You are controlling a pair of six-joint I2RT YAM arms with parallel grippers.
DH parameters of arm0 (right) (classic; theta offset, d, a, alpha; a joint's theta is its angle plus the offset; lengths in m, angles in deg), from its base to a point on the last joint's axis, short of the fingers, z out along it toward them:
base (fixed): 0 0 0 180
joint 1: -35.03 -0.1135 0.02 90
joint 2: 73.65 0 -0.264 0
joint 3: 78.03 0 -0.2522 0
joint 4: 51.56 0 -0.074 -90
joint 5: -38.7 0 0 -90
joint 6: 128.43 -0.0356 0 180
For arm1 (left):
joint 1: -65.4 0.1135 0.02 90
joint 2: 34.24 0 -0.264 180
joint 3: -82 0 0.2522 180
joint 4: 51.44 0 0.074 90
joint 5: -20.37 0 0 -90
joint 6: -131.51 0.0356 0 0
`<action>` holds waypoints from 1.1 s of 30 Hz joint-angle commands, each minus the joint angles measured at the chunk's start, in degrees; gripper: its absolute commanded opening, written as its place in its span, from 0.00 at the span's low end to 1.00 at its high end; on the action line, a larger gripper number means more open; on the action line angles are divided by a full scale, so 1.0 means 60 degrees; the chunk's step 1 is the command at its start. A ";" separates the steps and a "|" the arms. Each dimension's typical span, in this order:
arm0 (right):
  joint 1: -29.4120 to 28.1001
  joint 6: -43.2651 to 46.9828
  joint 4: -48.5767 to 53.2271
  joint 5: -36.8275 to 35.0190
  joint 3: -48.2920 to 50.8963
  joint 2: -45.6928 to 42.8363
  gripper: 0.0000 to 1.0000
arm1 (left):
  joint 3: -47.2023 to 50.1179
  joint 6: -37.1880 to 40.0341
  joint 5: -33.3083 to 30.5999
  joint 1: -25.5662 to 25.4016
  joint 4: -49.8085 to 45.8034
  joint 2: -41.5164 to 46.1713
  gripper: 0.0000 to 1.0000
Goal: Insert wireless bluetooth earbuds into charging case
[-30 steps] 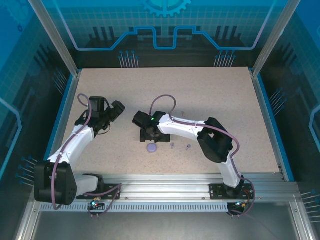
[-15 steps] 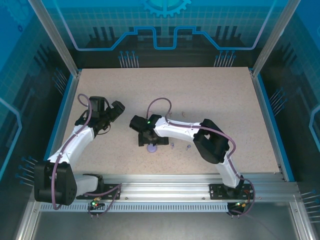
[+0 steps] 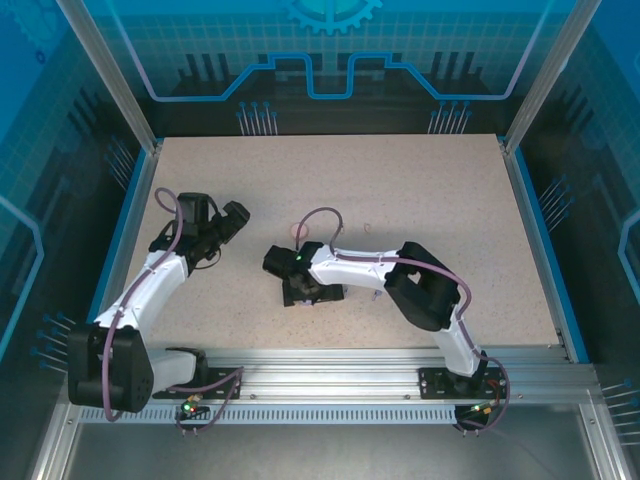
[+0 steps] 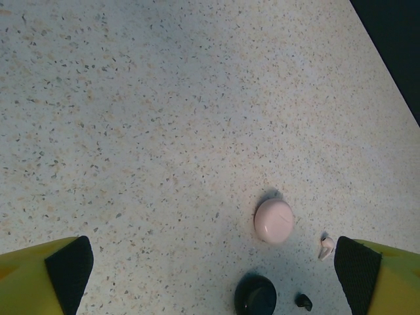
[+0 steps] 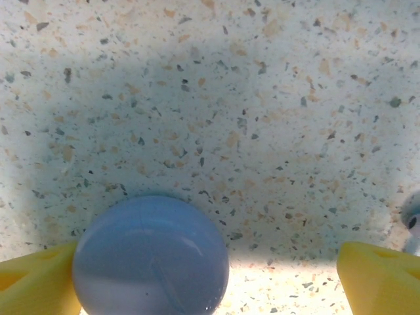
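Our left gripper (image 4: 213,266) hangs spread wide and empty, short of the pink case (image 4: 273,221), a pink earbud (image 4: 326,247) just beside it. Our right gripper (image 5: 210,282), likewise spread, brackets the lavender case (image 5: 151,256); a lavender earbud (image 5: 412,223) lies nearby. We judge the earbuds light, hard and slippery: pinch the stem.

On table (image 5: 210,98): round case (image 5: 151,256) between right end effector (image 5: 207,269) fingers (image 5: 33,282), beside one; earbud (image 5: 412,223) near other.

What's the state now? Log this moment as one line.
left hand open, empty | right hand open over lavender case | pink case, black case, pink earbud on table
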 commanded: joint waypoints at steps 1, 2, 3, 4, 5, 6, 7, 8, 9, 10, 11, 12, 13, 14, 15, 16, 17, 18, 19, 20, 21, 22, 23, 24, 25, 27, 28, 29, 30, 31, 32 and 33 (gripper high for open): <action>-0.0085 -0.0025 0.0491 -0.0324 0.0385 -0.0328 0.97 | -0.0105 -0.0249 0.0209 0.0100 -0.0096 0.0298 0.99; -0.0085 -0.0044 0.0528 -0.0360 0.0437 -0.0403 0.97 | -0.0114 -0.0251 0.0208 0.0095 -0.0104 0.0312 0.99; -0.0085 -0.0061 0.0549 -0.0389 0.0501 -0.0471 0.96 | -0.0103 -0.0249 0.0208 0.0088 -0.0104 0.0325 0.99; -0.0090 -0.0085 0.0566 -0.0425 0.0579 -0.0573 0.96 | -0.0113 -0.0254 0.0210 0.0091 -0.0108 0.0326 0.99; -0.0085 -0.0104 0.0538 -0.0414 0.0664 -0.0687 0.96 | -0.0108 -0.0251 0.0221 0.0087 -0.0100 0.0341 0.99; -0.0085 -0.0111 0.0510 -0.0365 0.0711 -0.0778 0.97 | -0.0095 -0.0258 0.0223 0.0089 -0.0096 0.0343 0.99; -0.0094 -0.0138 0.0465 -0.0293 0.0734 -0.0895 0.97 | -0.0090 -0.0279 0.0248 0.0089 -0.0072 0.0343 0.99; -0.0108 -0.0182 0.0401 -0.0214 0.0735 -0.1031 0.97 | -0.0063 -0.0291 0.0252 0.0095 -0.0042 0.0341 0.99; -0.0121 -0.0232 0.0350 -0.0166 0.0694 -0.1115 0.97 | -0.0050 -0.0305 0.0252 0.0087 -0.0009 0.0343 0.99; -0.0143 -0.0347 0.0353 -0.0148 0.0595 -0.1194 0.97 | -0.0029 -0.0309 0.0243 0.0087 0.0020 0.0327 0.99; -0.0156 -0.0537 0.0431 -0.0146 0.0445 -0.1240 1.00 | -0.0017 -0.0307 0.0224 0.0088 0.0053 0.0306 0.99; -0.0158 -0.0803 0.0527 -0.0148 0.0268 -0.1240 1.00 | -0.0013 -0.0307 0.0174 0.0089 0.0093 0.0245 0.99; -0.0156 -0.1140 0.0677 -0.0134 0.0023 -0.1202 1.00 | -0.0048 -0.0292 0.0127 0.0091 0.0111 0.0181 0.99; -0.0158 -0.1476 0.0824 -0.0175 -0.0159 -0.1143 1.00 | -0.0106 -0.0291 0.0093 0.0088 0.0141 0.0094 0.99; -0.0144 -0.1843 0.1017 -0.0199 -0.0414 -0.1049 1.00 | -0.0156 -0.0274 0.0066 0.0087 0.0155 -0.0001 0.99; -0.0129 -0.2288 0.1299 -0.0207 -0.0691 -0.0895 1.00 | -0.0230 -0.0253 0.0020 0.0087 0.0174 -0.0116 0.99; -0.0093 -0.2843 0.1580 -0.0148 -0.0946 -0.0732 1.00 | -0.0334 -0.0216 -0.0026 0.0091 0.0157 -0.0276 0.99; -0.0032 -0.3269 0.1696 0.0042 -0.1077 -0.0618 1.00 | -0.0439 -0.0155 -0.0072 0.0094 0.0145 -0.0409 0.99; 0.0034 -0.3673 0.1690 0.0258 -0.1111 -0.0536 1.00 | -0.0533 -0.0089 -0.0147 0.0102 0.0117 -0.0539 0.99; 0.0094 -0.4217 0.1632 0.0489 -0.1072 -0.0469 1.00 | -0.0671 -0.0024 -0.0220 0.0111 0.0076 -0.0687 0.99; 0.0166 -0.4613 0.1480 0.0737 -0.0988 -0.0397 1.00 | -0.0809 0.0038 -0.0284 0.0117 0.0034 -0.0834 0.99; 0.0242 -0.5009 0.1316 0.1011 -0.0919 -0.0313 1.00 | -0.0938 0.0100 -0.0351 0.0146 0.0008 -0.0966 0.99; 0.0288 -0.5263 0.1259 0.1169 -0.0902 -0.0208 1.00 | -0.1052 0.0119 -0.0358 0.0188 -0.0032 -0.1114 0.99; 0.0323 -0.5411 0.1251 0.1247 -0.0946 -0.0116 1.00 | -0.1130 0.0132 -0.0349 0.0239 -0.0040 -0.1221 0.99; 0.0335 -0.5531 0.1350 0.1263 -0.1049 -0.0017 0.99 | -0.1226 0.0112 -0.0323 0.0298 -0.0044 -0.1327 0.99; 0.0340 -0.5724 0.1618 0.1209 -0.1274 0.0178 0.98 | -0.1365 0.0068 -0.0239 0.0405 -0.0063 -0.1482 0.99; 0.0335 -0.5784 0.1688 0.1207 -0.1344 0.0263 0.97 | -0.1414 0.0060 -0.0203 0.0453 -0.0056 -0.1542 0.99; 0.0339 -0.5863 0.1755 0.1214 -0.1406 0.0314 0.96 | -0.1448 0.0059 -0.0174 0.0488 -0.0051 -0.1561 0.99; 0.0340 -0.5943 0.1821 0.1198 -0.1437 0.0359 0.96 | -0.1463 0.0061 -0.0162 0.0519 -0.0049 -0.1568 0.99; 0.0340 -0.6043 0.1923 0.1139 -0.1482 0.0389 0.95 | -0.1477 0.0061 -0.0151 0.0554 -0.0027 -0.1568 0.99; 0.0340 -0.6136 0.2008 0.1114 -0.1484 0.0410 0.95 | -0.1478 0.0073 -0.0126 0.0570 0.0011 -0.1556 0.99; 0.0355 -0.6188 0.2003 0.1057 -0.1479 0.0408 0.95 | -0.1478 0.0074 -0.0102 0.0596 0.0022 -0.1550 0.99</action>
